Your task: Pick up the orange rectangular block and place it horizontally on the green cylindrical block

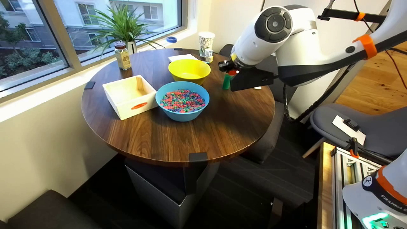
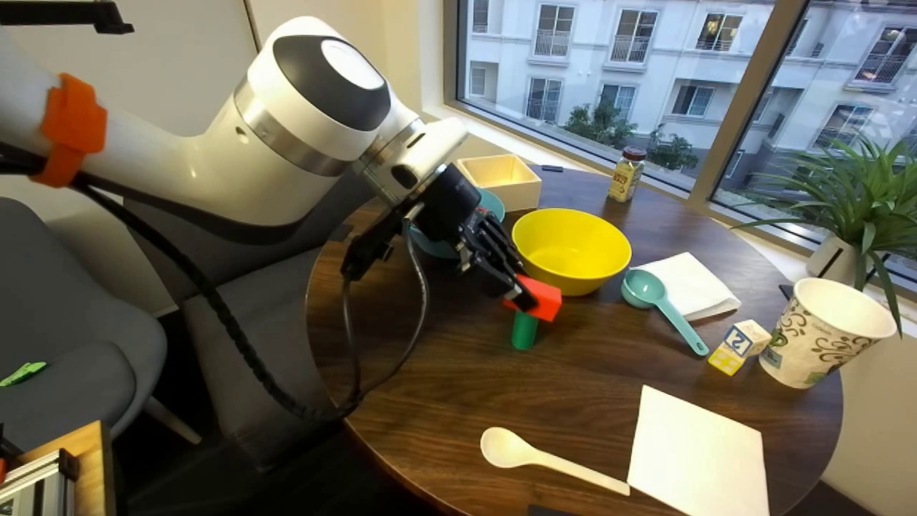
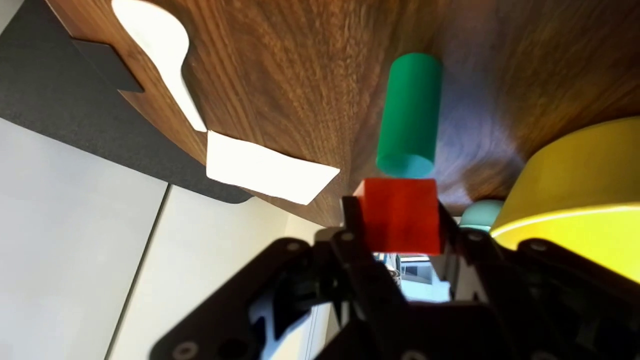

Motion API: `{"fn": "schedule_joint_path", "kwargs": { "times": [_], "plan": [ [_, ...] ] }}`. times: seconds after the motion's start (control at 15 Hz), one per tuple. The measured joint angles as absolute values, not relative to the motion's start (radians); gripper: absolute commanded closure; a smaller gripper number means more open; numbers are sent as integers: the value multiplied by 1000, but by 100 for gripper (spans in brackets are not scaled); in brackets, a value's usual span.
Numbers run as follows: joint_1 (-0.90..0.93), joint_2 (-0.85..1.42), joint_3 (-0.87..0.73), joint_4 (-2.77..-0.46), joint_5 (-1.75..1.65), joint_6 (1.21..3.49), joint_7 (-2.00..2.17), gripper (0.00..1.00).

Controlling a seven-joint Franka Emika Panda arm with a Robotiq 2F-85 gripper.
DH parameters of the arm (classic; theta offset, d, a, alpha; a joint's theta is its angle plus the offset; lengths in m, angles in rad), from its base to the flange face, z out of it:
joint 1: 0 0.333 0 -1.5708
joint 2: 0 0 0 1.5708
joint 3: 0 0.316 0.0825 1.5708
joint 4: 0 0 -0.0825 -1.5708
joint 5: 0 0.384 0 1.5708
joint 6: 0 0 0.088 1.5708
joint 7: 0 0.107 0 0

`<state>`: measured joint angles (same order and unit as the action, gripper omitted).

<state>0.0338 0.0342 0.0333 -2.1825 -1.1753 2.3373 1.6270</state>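
The orange rectangular block (image 2: 544, 298) is between the fingertips of my gripper (image 2: 526, 292), which is shut on it. It also shows in an exterior view (image 1: 233, 72) and in the wrist view (image 3: 400, 220), end-on between the dark fingers (image 3: 394, 212). The block lies about level, over the green cylindrical block (image 2: 524, 332). The green cylinder stands upright on the table, and its upper end is hidden by the orange block in an exterior view. In the wrist view the green cylinder (image 3: 411, 110) shows fully, just beyond the block. I cannot tell whether the two touch.
A yellow bowl (image 2: 566, 251) stands close beside the green cylinder. A blue bowl of beads (image 1: 182, 116) and a wooden box (image 1: 136, 106) stand farther off. A teal scoop (image 2: 670, 315), letter blocks (image 2: 741, 344), paper cup (image 2: 809, 344), white spoon (image 2: 530, 455) and napkin (image 2: 698, 459) lie around.
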Motion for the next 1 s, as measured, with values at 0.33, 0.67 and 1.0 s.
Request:
{"fn": "schedule_joint_path", "kwargs": {
  "times": [0.33, 0.67, 1.0],
  "plan": [
    [42, 48, 38, -2185, -1221, 2337, 1669, 92],
    [44, 55, 39, -2186, -1245, 2330, 1695, 92],
    [45, 58, 39, -2191, -1269, 2324, 1719, 92]
  ]
}}
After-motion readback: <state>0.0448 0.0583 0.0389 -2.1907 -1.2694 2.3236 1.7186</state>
